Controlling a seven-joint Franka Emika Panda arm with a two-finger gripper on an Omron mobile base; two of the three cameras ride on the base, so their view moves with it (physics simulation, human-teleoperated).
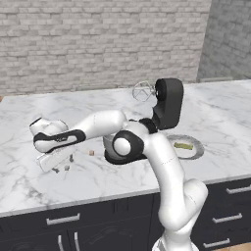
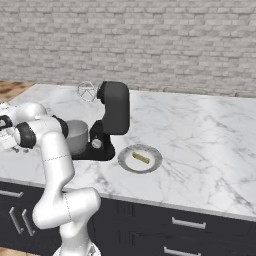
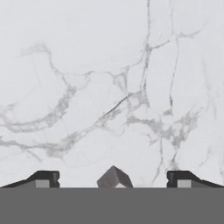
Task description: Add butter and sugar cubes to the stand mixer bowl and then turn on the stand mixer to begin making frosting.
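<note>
Grey-white sugar cube (image 3: 114, 177) sits low-centre between my wide-open end effector (image 3: 113, 179) fingertips on the counter (image 3: 109, 87); I judge an off-centre closure could flick it away.

The arm (image 1: 162, 162) is built of smooth, glossy white rounded segments joined by dark, nearly black joint bands, with round white caps on the elbow joints. Its white hand carries a black collar behind the gripper (image 1: 62, 164). The fingertips (image 3: 46, 178) are small, dark and blocky with pale grey pads.
</note>
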